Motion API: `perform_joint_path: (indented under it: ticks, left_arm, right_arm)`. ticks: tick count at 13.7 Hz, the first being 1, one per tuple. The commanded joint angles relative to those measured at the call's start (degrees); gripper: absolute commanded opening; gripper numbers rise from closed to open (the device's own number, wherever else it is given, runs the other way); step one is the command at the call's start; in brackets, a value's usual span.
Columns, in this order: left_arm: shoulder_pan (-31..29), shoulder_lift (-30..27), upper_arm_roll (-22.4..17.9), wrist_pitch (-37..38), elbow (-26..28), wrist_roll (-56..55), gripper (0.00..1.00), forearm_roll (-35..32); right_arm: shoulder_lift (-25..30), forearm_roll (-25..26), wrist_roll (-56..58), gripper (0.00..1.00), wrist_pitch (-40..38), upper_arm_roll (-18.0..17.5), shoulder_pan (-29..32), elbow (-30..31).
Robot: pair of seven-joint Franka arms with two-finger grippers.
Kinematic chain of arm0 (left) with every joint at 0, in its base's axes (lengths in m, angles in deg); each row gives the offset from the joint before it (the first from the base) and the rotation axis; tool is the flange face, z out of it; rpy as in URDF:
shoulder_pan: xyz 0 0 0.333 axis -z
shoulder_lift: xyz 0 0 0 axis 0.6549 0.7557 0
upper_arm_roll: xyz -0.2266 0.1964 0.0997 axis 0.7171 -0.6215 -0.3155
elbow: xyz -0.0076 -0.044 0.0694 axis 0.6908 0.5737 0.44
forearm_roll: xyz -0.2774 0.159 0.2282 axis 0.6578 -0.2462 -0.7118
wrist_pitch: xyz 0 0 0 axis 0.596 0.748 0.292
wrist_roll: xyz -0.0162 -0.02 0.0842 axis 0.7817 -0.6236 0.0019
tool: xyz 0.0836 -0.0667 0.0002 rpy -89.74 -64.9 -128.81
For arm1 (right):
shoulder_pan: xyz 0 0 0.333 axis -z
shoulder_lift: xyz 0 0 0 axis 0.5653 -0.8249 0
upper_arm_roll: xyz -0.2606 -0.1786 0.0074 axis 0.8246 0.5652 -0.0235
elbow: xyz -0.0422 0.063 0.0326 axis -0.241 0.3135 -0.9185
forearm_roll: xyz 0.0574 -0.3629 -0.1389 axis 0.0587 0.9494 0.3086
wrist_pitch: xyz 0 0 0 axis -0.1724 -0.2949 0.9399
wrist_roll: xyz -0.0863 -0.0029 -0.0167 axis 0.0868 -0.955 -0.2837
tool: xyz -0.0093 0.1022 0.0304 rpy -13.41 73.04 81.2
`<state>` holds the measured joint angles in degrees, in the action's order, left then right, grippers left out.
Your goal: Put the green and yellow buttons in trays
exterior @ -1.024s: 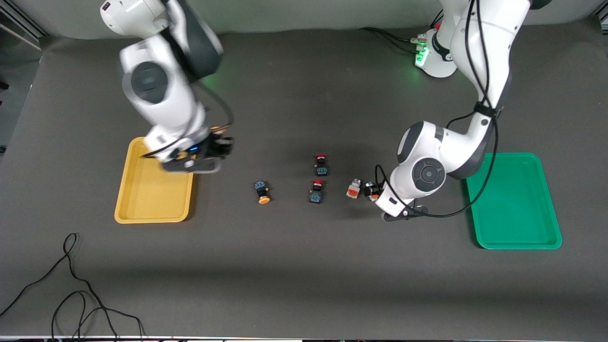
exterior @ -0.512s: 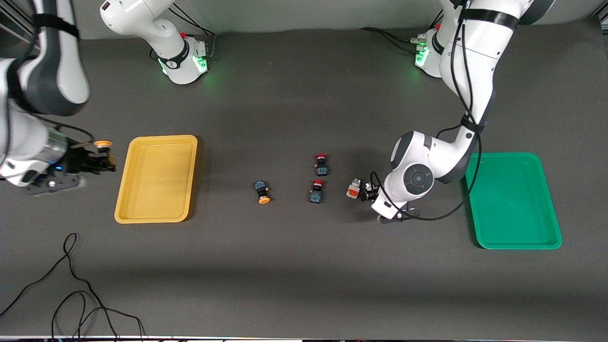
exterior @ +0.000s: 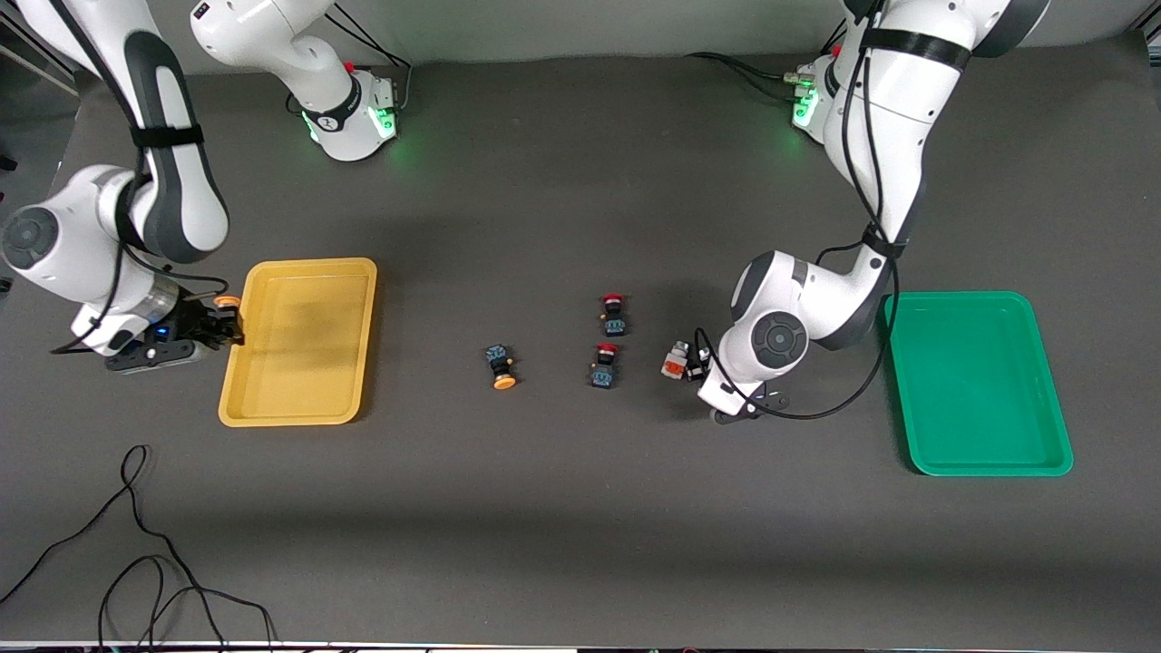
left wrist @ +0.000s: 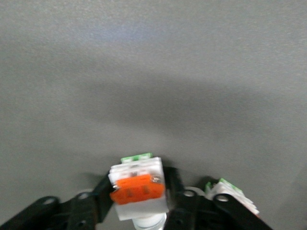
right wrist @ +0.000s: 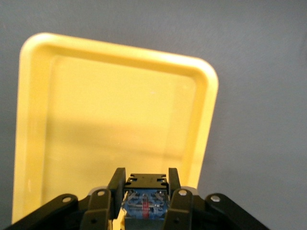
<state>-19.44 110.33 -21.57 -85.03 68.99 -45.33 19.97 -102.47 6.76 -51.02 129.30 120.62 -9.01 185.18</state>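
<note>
While bent low — left gripper (exterior: 697, 365) closing on whitish-grey button (left wrist: 139, 189), right gripper (exterior: 220, 325) gripping orange-capped button (exterior: 226, 302).

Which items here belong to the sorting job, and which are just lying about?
Job: yellow plastic tray, green plastic tray, orange-capped dark button in right gripper, another on table, two whitish-grey orange-faced buttons, one in left gripper.
Idle: two red-capped dark buttons, black cable.

No readable text, label or number is showing anywhere; a small dark tag on the right arm's base link (exterior: 203, 12) is perhaps carrying print, but it is staying illegible.
</note>
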Motion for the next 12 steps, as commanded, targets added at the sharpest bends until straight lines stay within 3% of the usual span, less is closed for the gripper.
perform_joint_path:
  ticks: [1,2,4,5,6,7,10,12]
  left_arm:
    - [1.1,-0.1,-0.8,-0.3,0.3,-1.9,0.00,0.2]
    - [0.9,-0.6,-0.9,0.4,0.0,-2.0,0.00,0.2]
    - [0.4,-3.7,-1.3,3.2,-0.3,-1.6,0.00,0.1]
    - [0.4,-5.7,-1.4,7.2,-1.5,-1.5,0.00,-0.6]
    - [0.1,-7.7,-1.5,12.0,-3.4,-1.5,0.00,-2.2]
    - [-0.6,-9.1,-1.6,17.5,-5.7,-1.2,0.00,-3.6]
    - [-3.8,-11.6,-1.6,34.0,-15.6,2.2,0.00,-4.3]
    - [-7.1,-13.0,-1.6,40.3,-19.6,8.2,0.00,-5.0]
  right_arm:
    - [-12.2,-17.6,14.2,0.20,2.6,-0.6,0.1,-2.1]
    - [-15.0,-23.2,18.5,0.20,2.6,-0.7,-0.2,-2.2]
    - [-16.6,-27.5,21.6,0.21,2.5,-0.8,-0.2,-2.3]
    - [-16.6,-27.6,21.1,0.40,2.0,-0.8,-0.2,-2.8]
    - [-16.7,-27.6,20.5,0.76,1.9,-0.8,-0.2,-3.7]
    - [-16.6,-27.6,20.3,0.97,1.3,-0.7,-0.2,-4.5]
    - [-16.1,-26.4,19.2,0.99,-3.3,-0.2,-0.6,-7.9]
    - [-15.7,-20.6,15.6,1.00,-7.7,1.4,-0.9,-12.4]
